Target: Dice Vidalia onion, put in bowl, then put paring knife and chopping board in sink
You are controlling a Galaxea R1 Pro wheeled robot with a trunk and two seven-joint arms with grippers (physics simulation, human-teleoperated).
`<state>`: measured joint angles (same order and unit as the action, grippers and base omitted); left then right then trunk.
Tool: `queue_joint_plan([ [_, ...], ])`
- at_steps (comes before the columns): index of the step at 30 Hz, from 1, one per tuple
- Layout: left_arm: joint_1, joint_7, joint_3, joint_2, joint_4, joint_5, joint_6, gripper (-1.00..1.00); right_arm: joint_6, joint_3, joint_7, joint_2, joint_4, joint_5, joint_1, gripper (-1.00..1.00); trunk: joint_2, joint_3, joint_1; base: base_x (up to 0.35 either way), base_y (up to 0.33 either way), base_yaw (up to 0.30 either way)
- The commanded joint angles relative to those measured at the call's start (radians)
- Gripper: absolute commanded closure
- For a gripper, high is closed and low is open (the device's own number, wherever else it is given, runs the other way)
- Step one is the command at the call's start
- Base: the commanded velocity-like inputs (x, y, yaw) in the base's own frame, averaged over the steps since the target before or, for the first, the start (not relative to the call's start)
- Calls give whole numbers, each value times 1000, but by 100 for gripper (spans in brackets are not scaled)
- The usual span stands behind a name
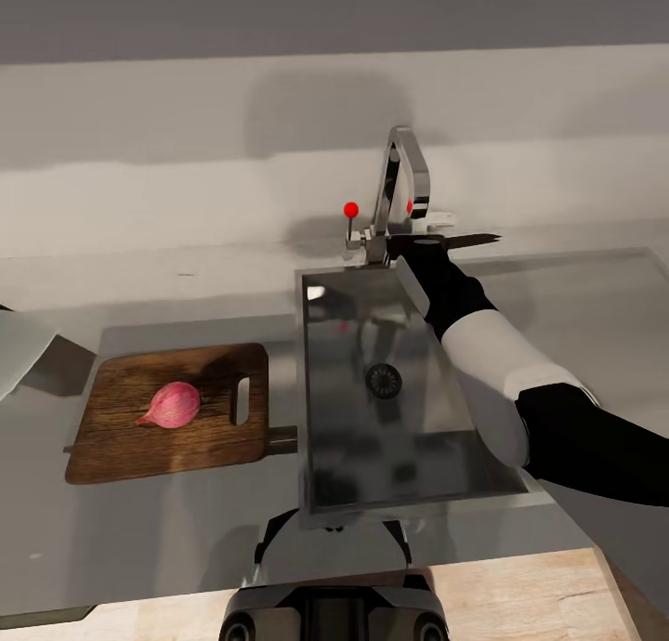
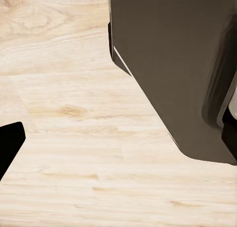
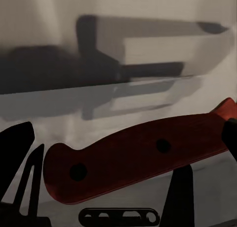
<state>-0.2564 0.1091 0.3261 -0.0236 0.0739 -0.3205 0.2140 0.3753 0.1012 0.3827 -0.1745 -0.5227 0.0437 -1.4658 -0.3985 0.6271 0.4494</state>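
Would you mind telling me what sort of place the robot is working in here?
It looks like a simulated kitchen: a steel sink with a chrome faucet is set into a grey countertop, and a chopping board beside it carries an onion.

No legible txt, labels, brands or nos. anywhere.

Paring knife (image 3: 143, 153), red handle w/ two rivets, gripped crosswise in right jaws; its shadow on pale wall behind.
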Motion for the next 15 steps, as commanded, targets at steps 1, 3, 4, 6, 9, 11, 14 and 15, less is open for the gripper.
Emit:
queue_joint_plan([
  [1,-1,1,8,-1,4,-6,7,-100,5,5,5,0,0,10,0,-100,-1,1,1,0,0,0],
  [3,-1,1,8,-1,4,-6,7,-100,5,5,5,0,1,10,0,-100,-1,1,1,0,0,0],
  [4,-1,1,8,-1,4,-6,7,-100,5,5,5,0,1,10,1,-100,-1,1,1,0,0,0],
  [6,-1,1,8,-1,4,-6,7,-100,5,5,4,0,1,10,1,-100,-1,1,1,0,0,0],
  [9,-1,1,8,-1,4,-6,7,-100,5,5,4,0,1,10,2,-100,-1,1,1,0,0,0],
  [11,-1,1,8,-1,4,-6,7,-100,5,5,4,0,1,11,2,-100,-1,1,1,0,0,0],
  [14,-1,1,8,-1,4,-6,7,-100,5,5,3,0,1,11,2,-100,-1,1,1,0,0,0],
  [15,-1,1,8,-1,4,-6,7,-100,5,4,3,0,2,11,2,-100,-1,1,1,0,0,0],
])
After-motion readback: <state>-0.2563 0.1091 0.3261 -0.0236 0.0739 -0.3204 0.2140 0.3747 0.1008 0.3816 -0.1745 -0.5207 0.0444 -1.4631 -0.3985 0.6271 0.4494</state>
